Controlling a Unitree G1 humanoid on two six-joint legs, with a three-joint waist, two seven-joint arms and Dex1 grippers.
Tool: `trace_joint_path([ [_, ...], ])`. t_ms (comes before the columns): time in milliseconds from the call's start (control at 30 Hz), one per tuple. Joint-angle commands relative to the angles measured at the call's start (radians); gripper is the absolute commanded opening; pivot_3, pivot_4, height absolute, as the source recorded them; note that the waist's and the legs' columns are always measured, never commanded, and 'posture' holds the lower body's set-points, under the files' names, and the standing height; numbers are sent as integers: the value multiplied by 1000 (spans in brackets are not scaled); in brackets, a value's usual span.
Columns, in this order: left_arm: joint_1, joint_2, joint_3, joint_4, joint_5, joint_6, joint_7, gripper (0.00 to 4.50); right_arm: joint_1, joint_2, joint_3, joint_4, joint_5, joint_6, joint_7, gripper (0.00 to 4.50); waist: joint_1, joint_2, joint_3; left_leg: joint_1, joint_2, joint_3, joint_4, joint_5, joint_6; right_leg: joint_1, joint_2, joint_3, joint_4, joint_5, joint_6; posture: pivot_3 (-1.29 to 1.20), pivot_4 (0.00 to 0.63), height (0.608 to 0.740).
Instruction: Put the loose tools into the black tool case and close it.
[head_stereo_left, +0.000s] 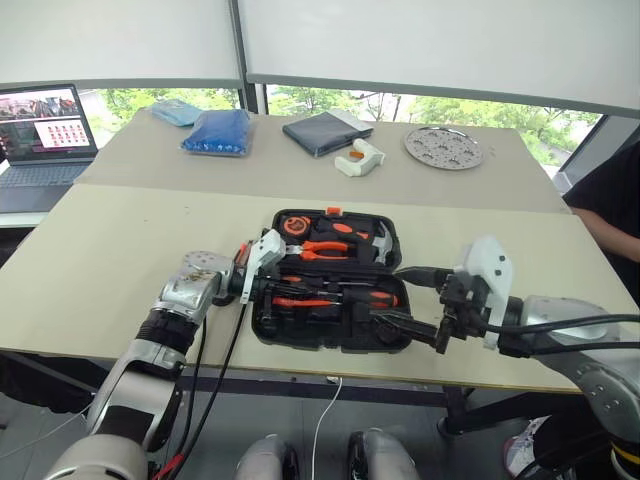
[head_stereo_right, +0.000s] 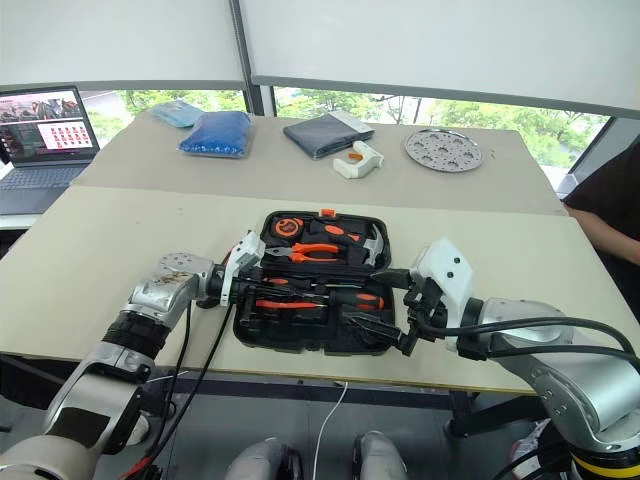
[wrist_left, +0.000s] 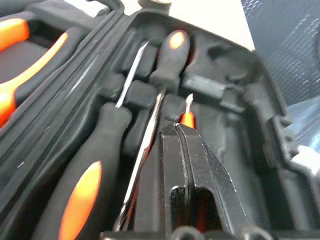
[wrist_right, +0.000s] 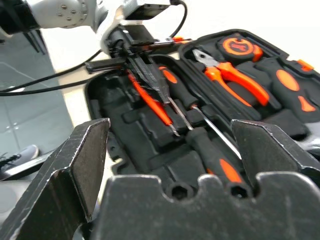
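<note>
While the case (head_stereo_left: 330, 285) lies open at the near edge of the table (head_stereo_left: 120, 240), both tools are seen at its near half. The left tool (wrist_right: 131, 54) reaches in from the case's 9 o'clock side with its fingers (wrist_left: 192, 165) pressed together; a thin orange piece (wrist_left: 187, 119) shows at their tips, and whether it is pinched cannot be told. It may belong to the slim tester screwdriver, which lies in the near tray with one end under the left tool.

The right tool (head_stereo_left: 415, 300) is held at the case's 3 o'clock end, fingers (wrist_right: 85, 160) spread wide and holding nothing, pointing along the near tray toward 9 o'clock.

Two screwdrivers (wrist_right: 200, 125) are seated in the near tray beside the tester, lying head to tail. Their long axes run along the tray's length, from the 9 o'clock to the 3 o'clock end. Pliers (head_stereo_left: 325, 249) and a tape measure (head_stereo_left: 294, 224) are seated in the far half.

The left tool is judged the nearer to the tester, which lies directly at its tips, with its long axis in line with the tray slots. Seating would therefore call for a push along that axis, not across it. The case is not yet closed.
</note>
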Motion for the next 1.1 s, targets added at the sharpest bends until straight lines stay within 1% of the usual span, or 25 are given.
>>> trace_joint_path([
  [33,33,12,-22,-23,40,-36,-7,17,13,-20,-2,-43,15,-25,38,4500,0,0,0,1,0,0,0,0,1,1,0,0,0,0,0,0,150,718],
  [233,70,39,-33,-32,76,-93,-23,17,21,-20,-4,-53,12,-22,49,4500,-2,0,-1,2,0,0,0,-1,1,1,-1,1,0,0,0,0,150,718],
  [467,70,53,-14,-15,87,-113,-17,17,5,-9,13,-46,5,-20,43,4500,-5,1,-2,3,1,0,-1,-1,1,2,-1,1,0,0,0,0,150,718],
  [600,47,48,27,-6,72,-111,24,17,-16,-9,30,-30,0,-26,53,4500,-8,1,-2,3,1,0,-1,-1,1,2,-1,1,1,0,0,0,150,718],
  [733,54,97,91,-104,23,-55,29,17,-40,-3,46,-25,0,-27,56,4500,-13,1,-2,3,2,0,-1,-1,1,1,-1,1,1,0,0,0,150,718],
  [800,91,145,149,-202,-23,22,46,17,-62,1,54,-13,6,-24,62,4500,-17,1,-2,2,2,0,-1,-1,1,1,-1,1,0,0,-1,0,150,718],
  [867,168,215,256,-335,-88,140,101,525,-102,7,65,21,10,-24,78,4500,-24,1,-2,1,2,0,-2,0,0,0,-1,1,0,0,-1,0,150,718],
  [900,207,241,306,-389,-114,189,132,683,-120,12,69,38,12,-22,84,4500,-28,0,-2,1,3,0,-2,0,0,0,-1,1,0,0,-1,0,150,718],
  [933,255,265,364,-439,-135,233,172,1107,-138,18,74,55,13,-22,90,4500,-28,0,-2,1,3,0,-2,0,0,0,-1,2,0,0,-1,0,150,718],
  [967,316,287,431,-486,-150,274,216,1433,-155,25,82,71,11,-25,100,4500,-27,0,-2,2,3,0,-2,0,0,0,-2,2,-1,0,-1,0,150,718],
  [1000,358,302,476,-521,-162,304,249,1884,-167,29,88,82,9,-27,107,4500,-27,0,-2,2,3,-1,-2,0,-1,0,-1,1,-1,0,-1,0,150,718],
  [1033,424,319,536,-559,-169,327,279,2157,-179,34,100,94,3,-33,121,4500,-25,1,-2,2,3,-1,-2,-1,-1,0,-2,2,-1,0,-1,0,150,718],
  [1100,568,344,649,-618,-161,349,326,2964,-201,40,127,116,-12,-47,154,4500,-24,1,-2,2,3,-1,-3,-1,-1,0,-3,1,-2,-1,-1,0,150,718],
])
